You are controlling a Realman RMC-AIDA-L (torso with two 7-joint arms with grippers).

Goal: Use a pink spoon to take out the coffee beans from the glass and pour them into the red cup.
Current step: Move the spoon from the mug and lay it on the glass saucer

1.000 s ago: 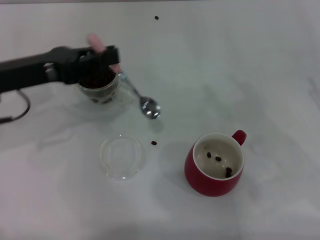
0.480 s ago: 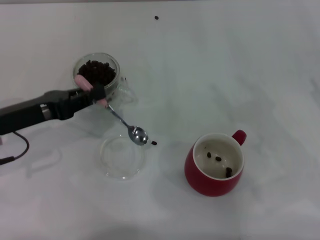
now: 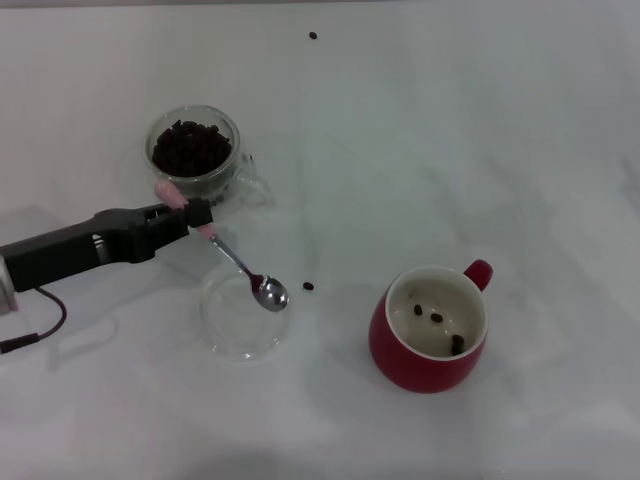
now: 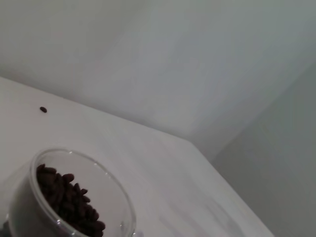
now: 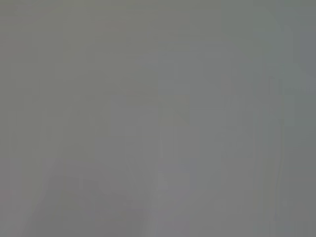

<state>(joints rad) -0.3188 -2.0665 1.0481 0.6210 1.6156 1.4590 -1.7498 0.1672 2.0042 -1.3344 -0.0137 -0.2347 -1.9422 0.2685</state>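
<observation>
My left gripper (image 3: 190, 213) is shut on the pink spoon (image 3: 243, 265) by its pale pink handle, just in front of the glass (image 3: 195, 152). The spoon slants down to the right, and its metal bowl, which looks empty, hangs over the right rim of a clear glass saucer (image 3: 228, 335). The glass is full of coffee beans (image 3: 190, 147) and also shows in the left wrist view, glass (image 4: 116, 197) with coffee beans (image 4: 69, 200). The red cup (image 3: 430, 328) stands to the right with three beans inside. My right gripper is out of view.
One loose bean (image 3: 308, 287) lies on the white table between the saucer and the red cup. Another loose bean (image 3: 313, 36) lies far back, also seen as a bean (image 4: 43, 109) in the left wrist view. A cable (image 3: 40, 318) trails under my left arm.
My left gripper has drawn back from over the glass toward the front, carrying the spoon. The spoon's bowl has moved down and now hangs over the saucer's rim.
</observation>
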